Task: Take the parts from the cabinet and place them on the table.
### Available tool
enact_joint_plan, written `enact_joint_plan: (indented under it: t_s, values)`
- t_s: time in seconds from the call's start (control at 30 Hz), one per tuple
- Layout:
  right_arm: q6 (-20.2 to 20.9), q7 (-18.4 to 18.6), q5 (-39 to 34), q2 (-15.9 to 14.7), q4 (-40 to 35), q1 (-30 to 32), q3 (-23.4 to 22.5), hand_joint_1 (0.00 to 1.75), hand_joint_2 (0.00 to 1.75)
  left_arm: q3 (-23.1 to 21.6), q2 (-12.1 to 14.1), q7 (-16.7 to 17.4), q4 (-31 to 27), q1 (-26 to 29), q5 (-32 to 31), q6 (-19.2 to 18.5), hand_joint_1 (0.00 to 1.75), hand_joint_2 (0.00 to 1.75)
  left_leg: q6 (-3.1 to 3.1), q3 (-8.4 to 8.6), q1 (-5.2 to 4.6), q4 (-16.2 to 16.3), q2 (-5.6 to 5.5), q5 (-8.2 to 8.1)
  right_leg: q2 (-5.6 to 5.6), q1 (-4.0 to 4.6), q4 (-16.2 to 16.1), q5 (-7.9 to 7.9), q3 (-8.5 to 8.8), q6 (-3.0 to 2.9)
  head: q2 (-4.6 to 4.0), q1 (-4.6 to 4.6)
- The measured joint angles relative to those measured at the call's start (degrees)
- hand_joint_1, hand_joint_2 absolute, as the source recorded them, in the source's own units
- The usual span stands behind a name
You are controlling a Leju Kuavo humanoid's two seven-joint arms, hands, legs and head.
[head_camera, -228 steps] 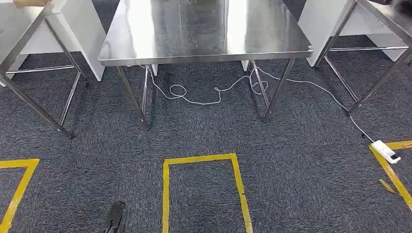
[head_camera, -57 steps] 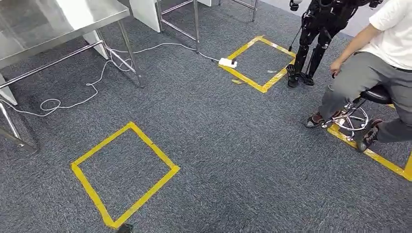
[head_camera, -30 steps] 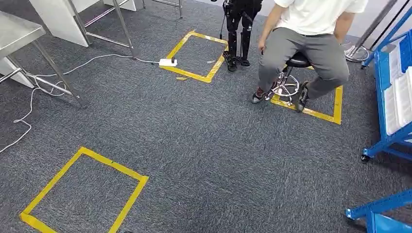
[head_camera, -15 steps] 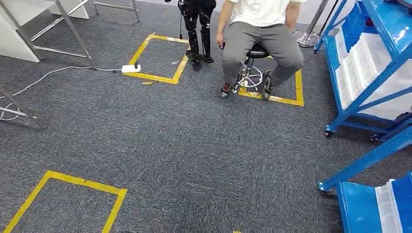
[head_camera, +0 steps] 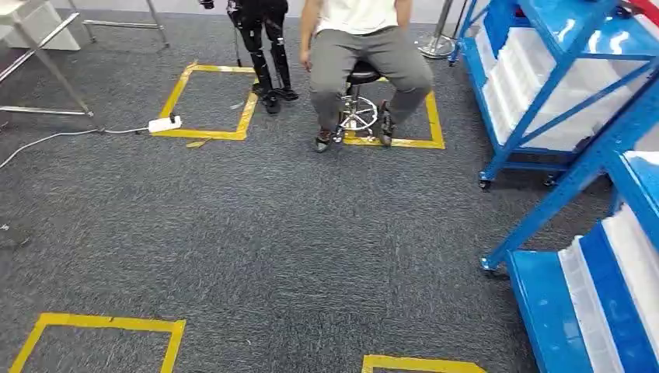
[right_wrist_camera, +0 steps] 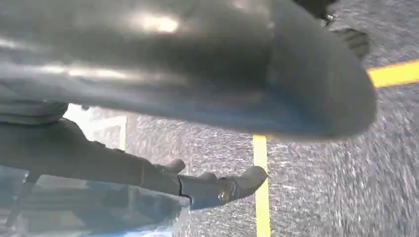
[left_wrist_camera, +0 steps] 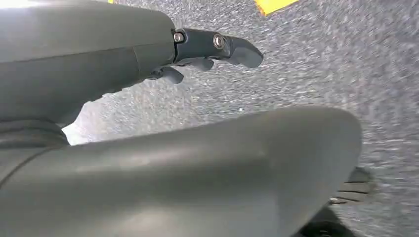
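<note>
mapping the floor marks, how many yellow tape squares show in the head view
4: one under the standing robot's feet, one under the person's stool, one cut off bottom left, one cut off at the bottom edge. Others may be out of frame.

The left robot hand (left_wrist_camera: 148,123) has a broad, smooth dark-grey cover with a dull sheen, and darker fingers (left_wrist_camera: 217,47) jointed by two small silver screws. The right robot hand (right_wrist_camera: 163,123) wears the same glossy grey shell, catching a bright highlight; its dark fingers (right_wrist_camera: 232,185) show one round metal screw near the rounded tip.
</note>
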Motion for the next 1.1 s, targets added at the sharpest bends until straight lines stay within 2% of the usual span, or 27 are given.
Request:
enact_joint_plan:
  t_s: [0.07,0.1,0.13,0.17,0.2,0.27,0.3,0.33,0.4,0.43,0.47,0.5,0.53,0.6,0.63,0.67,0.7,0.77,0.8,0.83,0.87,0.9,0.93,0.97,1.0,1.03,1.1]
  values:
    - [-0.68,0.55,-1.29,-0.17,0.00,0.32,-0.72,0.00,0.00,1.29,-0.09,-0.35,0.00,-0.15,1.70,-0.37,0.00,0.00,-0.64,0.41,0.26,-0.22,1.05,-0.11,1.21,0.16,-0.21,0.14,-0.38,-0.77,-0.02,0.00]
    - [-1.09,0.97,-1.79,-0.17,0.02,0.35,-1.16,0.00,0.00,1.94,-0.11,-0.52,-0.02,-0.17,2.14,-0.37,0.00,0.00,-1.07,0.17,0.81,0.49,0.11,-0.70,2.02,-1.28,-0.65,0.52,0.59,-1.43,0.00,-0.06]
    - [-1.31,1.32,-2.25,0.09,0.02,0.38,-1.59,0.00,0.00,2.33,-0.09,-0.63,0.00,-0.13,2.20,-0.35,0.00,0.00,-1.15,-0.43,0.88,2.31,-3.00,-2.36,2.35,-0.89,-0.62,0.67,0.60,-1.71,-0.02,-0.31]
    - [-1.53,1.51,-2.42,0.04,0.02,0.38,-1.75,0.00,0.00,2.53,-0.09,-0.70,0.00,-0.07,2.20,-0.33,0.00,0.00,-1.12,-1.22,0.95,4.40,-4.43,-3.91,2.52,-0.91,-0.60,0.81,0.56,-2.38,0.00,-0.39]
    - [-1.64,1.58,-2.51,0.04,0.02,0.32,-1.97,0.00,0.00,2.84,-0.11,-0.70,0.02,0.04,2.23,-0.26,0.00,0.00,-1.18,-2.46,0.96,7.27,-5.53,-5.59,2.98,-0.83,-0.60,0.83,0.56,-2.44,-0.02,-0.48]
    - [-1.84,1.73,-2.60,0.18,0.02,0.30,-2.34,0.00,0.00,3.34,-0.11,-0.70,0.13,0.43,2.27,-0.26,0.00,0.00,-1.35,-6.17,0.95,15.13,-6.63,-8.86,4.37,-0.48,-0.58,0.90,0.49,-2.60,-0.02,-0.54]
    - [-1.94,1.73,-2.60,0.24,0.02,0.33,-2.60,0.00,0.00,3.52,-0.11,-0.70,0.22,0.60,2.29,-0.24,0.00,0.00,-1.34,-7.45,0.96,17.31,-6.67,-9.00,5.28,-0.33,-0.56,0.90,0.51,-2.60,-0.02,-0.59]
    - [-2.01,1.75,-2.62,0.31,0.02,0.37,-2.78,0.00,0.00,3.71,-0.11,-0.70,0.26,0.68,2.29,-0.24,0.00,0.00,-1.28,-7.36,0.96,16.56,-6.70,-7.72,6.07,-0.23,-0.53,0.90,0.59,-2.60,-0.02,-0.52]
    - [-2.05,2.06,-2.27,0.44,0.04,0.44,-2.95,0.00,0.00,4.22,-0.11,-0.70,0.26,0.63,2.75,-0.15,0.00,0.00,-1.05,-4.12,1.01,8.95,-7.18,-2.49,7.69,-0.25,-0.24,0.90,0.67,-2.57,-0.02,-0.54]
    - [-2.05,2.62,-1.86,0.59,0.04,0.37,-2.95,0.00,0.00,4.61,-0.11,-0.70,0.26,0.62,3.36,0.02,0.00,0.00,-0.97,-1.62,1.19,3.54,-8.57,0.26,8.57,-0.29,0.02,0.87,0.64,-2.54,-0.02,-0.59]
    - [-2.05,3.18,-1.61,0.77,0.07,0.27,-2.93,0.00,0.00,4.87,-0.11,-0.74,0.33,0.60,3.56,0.15,0.00,0.00,-0.99,-0.61,1.37,1.57,-11.21,-0.66,9.22,-0.03,0.17,0.89,0.39,-2.42,-0.02,-0.54]
    - [-2.05,3.70,-1.40,0.88,0.07,0.11,-2.95,0.00,0.00,5.00,-0.20,-0.85,0.42,0.56,3.41,0.26,0.00,0.00,-0.85,-0.68,1.27,1.08,-10.69,-0.26,9.71,0.33,0.55,0.80,-0.04,-2.17,-0.02,-0.57]
    - [-2.16,4.16,-1.11,1.24,0.07,0.16,-2.93,0.00,0.00,5.02,-0.22,-0.88,0.42,0.50,3.10,0.50,0.00,0.00,-0.74,-0.76,0.94,1.19,-10.09,-0.24,10.10,0.19,0.39,1.05,-0.45,-1.75,-0.02,-0.57]
    - [-2.89,5.10,-0.67,1.82,0.11,0.39,-2.93,0.00,0.00,5.31,-0.35,-0.63,0.39,0.20,3.39,1.69,0.00,0.00,0.17,-0.70,0.52,0.92,-8.90,0.12,11.21,-0.13,-0.14,1.46,-1.45,-0.79,0.00,-0.63]
    - [-2.99,5.14,-0.74,1.90,0.11,0.35,-2.93,0.00,0.00,5.66,-0.59,-0.72,0.39,0.05,3.47,2.10,0.00,0.00,0.78,-0.67,0.94,0.32,-8.19,0.64,10.56,0.32,0.34,1.32,-1.40,-0.65,-0.02,-0.57]
    - [-2.99,5.10,-1.05,2.34,0.18,0.32,-2.93,0.00,0.00,5.97,-0.63,-1.05,0.39,-0.14,3.76,2.43,0.00,0.00,1.32,-0.69,0.84,0.05,-7.63,0.86,6.90,0.16,1.99,0.25,-2.06,-0.77,-0.02,-0.46]
    - [-2.99,5.01,-1.22,2.56,0.20,0.09,-2.93,0.00,0.00,6.05,-0.66,-1.38,0.39,-0.09,3.93,2.43,0.00,0.00,1.59,-0.80,0.81,0.04,-6.80,0.85,4.92,0.10,5.47,-1.93,-3.78,-1.09,-0.02,-0.22]
    - [-2.99,4.83,-1.24,2.73,0.20,-0.19,-2.93,0.00,0.00,6.27,-0.66,-1.49,0.42,0.20,3.95,2.51,0.00,0.00,1.61,-1.05,0.64,0.07,-4.93,0.83,3.98,-0.23,14.98,-6.28,-8.39,-1.22,-0.02,-0.28]
    - [-2.97,4.75,-1.26,2.78,0.20,-0.16,-2.93,0.00,0.00,6.49,-0.66,-1.51,0.42,0.23,4.02,2.58,0.00,0.00,1.60,-1.17,0.63,0.09,-4.13,0.84,3.93,-0.37,18.38,-7.30,-9.88,-0.88,-0.02,-0.22]
    - [-2.91,4.66,-1.09,2.78,0.20,-0.05,-2.93,0.00,0.00,6.66,-0.68,-1.49,0.42,0.22,4.06,2.71,0.00,0.00,1.58,-1.19,0.63,0.10,-3.29,0.84,3.83,-0.57,18.78,-7.11,-9.89,-0.35,-0.02,-0.26]
    - [-2.84,4.62,-0.63,2.80,0.20,0.11,-2.91,0.00,0.00,6.88,-0.74,-1.49,0.42,0.18,4.35,2.82,0.00,0.00,1.54,-1.15,0.64,0.11,-2.56,0.82,3.63,-0.69,16.15,-5.98,-8.21,0.35,-0.02,-0.20]
    - [-2.65,4.60,0.26,2.80,0.20,0.24,-2.69,0.00,0.00,7.23,-0.83,-1.49,0.42,0.14,4.50,2.82,0.00,0.00,1.42,-1.07,0.65,0.11,-1.88,0.75,3.07,-0.89,11.04,-4.14,-5.31,1.02,-0.02,-0.24]
    - [-2.19,4.38,1.00,2.80,0.20,0.23,-2.32,0.00,0.00,7.43,-0.94,-1.49,0.39,0.14,4.50,2.84,0.00,0.00,1.25,-0.91,0.68,0.14,-1.21,0.65,1.58,-1.04,4.96,-2.25,-1.88,1.49,-0.02,-0.24]
    - [-1.56,4.11,1.55,2.92,0.20,0.16,-1.88,0.00,0.00,7.47,-0.96,-1.49,0.41,0.16,4.50,2.93,0.00,0.00,0.97,-0.64,0.50,0.14,-0.66,0.52,-1.84,-1.01,0.35,-1.17,0.64,1.33,-0.02,-0.15]
    - [-1.12,3.68,1.92,2.99,0.20,-0.02,-1.51,0.00,0.00,7.52,-1.07,-1.49,0.42,0.26,4.50,3.04,0.00,0.00,0.37,-0.48,0.12,0.30,0.02,0.16,-2.31,-0.21,0.14,-0.65,0.53,0.99,-0.02,-0.18]
    - [-0.81,3.35,2.17,3.08,0.22,-0.05,-1.09,0.00,0.00,7.54,-1.07,-1.49,0.42,0.24,4.48,3.24,0.00,0.00,-0.05,-0.26,0.20,0.26,0.53,0.04,-1.37,-0.07,0.21,-0.54,0.45,0.21,-0.02,-0.33]
    - [-0.09,2.85,2.10,3.13,0.24,0.28,-0.57,0.00,0.00,7.56,-1.33,-1.51,0.42,-0.16,4.48,3.43,0.00,0.00,-0.67,0.34,0.43,-0.05,1.84,-0.02,-0.06,0.37,0.11,-0.55,-0.08,-0.39,-0.02,-0.28]
